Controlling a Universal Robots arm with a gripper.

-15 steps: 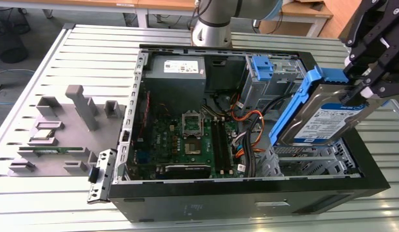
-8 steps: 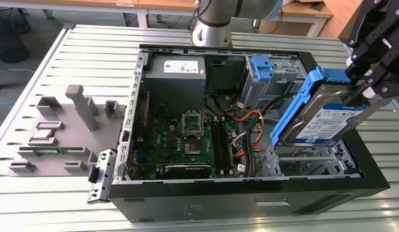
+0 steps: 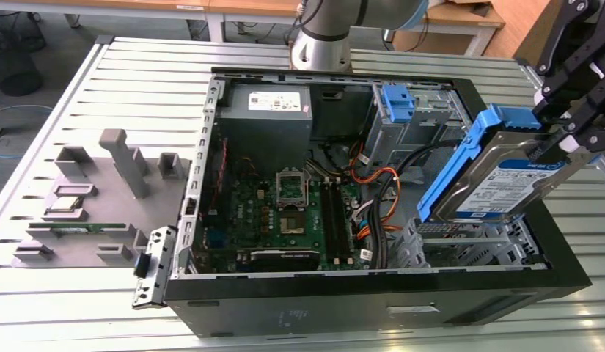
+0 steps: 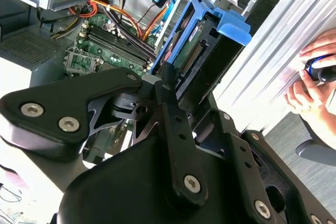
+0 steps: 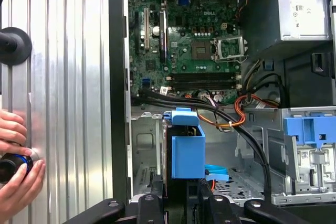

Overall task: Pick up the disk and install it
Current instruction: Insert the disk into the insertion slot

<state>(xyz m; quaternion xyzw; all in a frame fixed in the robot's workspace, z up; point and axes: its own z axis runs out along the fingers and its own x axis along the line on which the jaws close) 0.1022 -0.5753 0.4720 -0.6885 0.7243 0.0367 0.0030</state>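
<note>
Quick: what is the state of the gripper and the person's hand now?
Gripper: shut on the disk, a flat rectangular silver hard drive in a blue plastic frame.
Person's hand: touching a small dark round object.

- arm (image 3: 320, 45): smooth silver-grey cylindrical column
- hand (image 4: 160, 77): matte black, flat linkage bars, rounded housings
- screws (image 4: 191, 183): silver, hex-socket heads at the pivots

One gripper (image 3: 566, 147) holds one disk (image 3: 498, 180). Below it lies one open case (image 3: 380, 282), with one motherboard (image 3: 282, 213), one power supply (image 3: 268, 103) and one blue bracket (image 3: 397, 103) inside. Well apart from the gripper, on the bench (image 3: 48, 315), sits one grey tray (image 3: 79, 251) carrying one green memory stick (image 3: 87, 229). Two hands (image 5: 18, 184) show in the first wrist view.
</note>
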